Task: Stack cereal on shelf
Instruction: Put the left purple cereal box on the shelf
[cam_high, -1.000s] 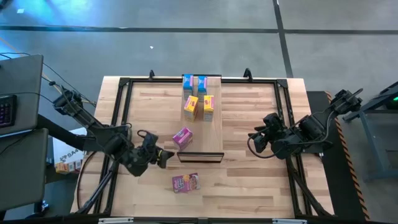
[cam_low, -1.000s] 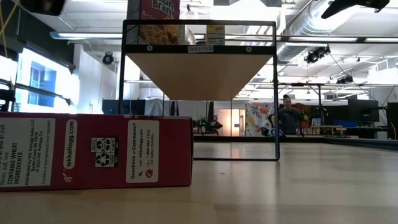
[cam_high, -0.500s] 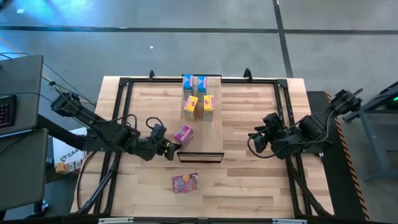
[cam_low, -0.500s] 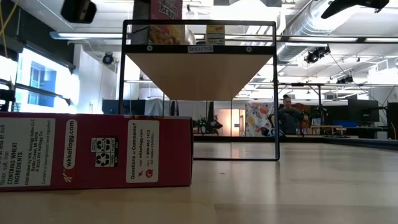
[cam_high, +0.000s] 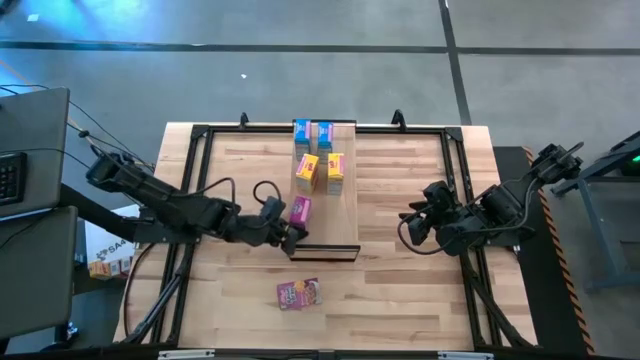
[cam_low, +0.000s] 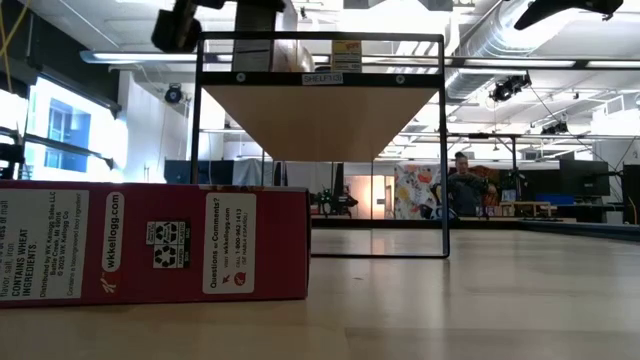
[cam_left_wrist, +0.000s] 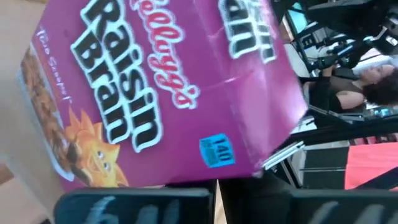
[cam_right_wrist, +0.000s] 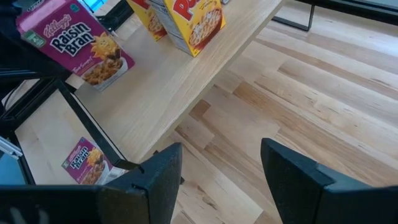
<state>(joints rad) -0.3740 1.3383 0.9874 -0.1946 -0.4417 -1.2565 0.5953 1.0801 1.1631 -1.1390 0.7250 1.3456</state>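
Observation:
The shelf (cam_high: 342, 215) is a pale plank raised on a black frame (cam_low: 445, 150). Two blue boxes (cam_high: 312, 135) and two yellow boxes (cam_high: 320, 172) stand on their bottom ends at its far part. One pink Raisin Bran box (cam_high: 300, 209) (cam_right_wrist: 74, 43) stands nearer, filling the left wrist view (cam_left_wrist: 161, 87). My left gripper (cam_high: 288, 232) is right against this box's near-left side; I cannot tell whether it touches. A second pink box (cam_high: 298, 293) (cam_low: 150, 245) lies flat on the tabletop, near side. My right gripper (cam_high: 412, 222) (cam_right_wrist: 214, 180) hovers open to the right of the shelf.
A black metal frame (cam_high: 200, 135) borders the tabletop. The shelf's near-right part (cam_right_wrist: 161, 81) is bare, as is the tabletop (cam_high: 400, 290) to its right. A laptop (cam_high: 20, 150) sits off the table's left. A person (cam_low: 462, 185) is far back in the room.
My left gripper has moved from the shelf's near-left toward the table's right and far edge, up to the pink box on the shelf. That box has turned about and shifted slightly toward the far edge, standing squarer with the shelf.

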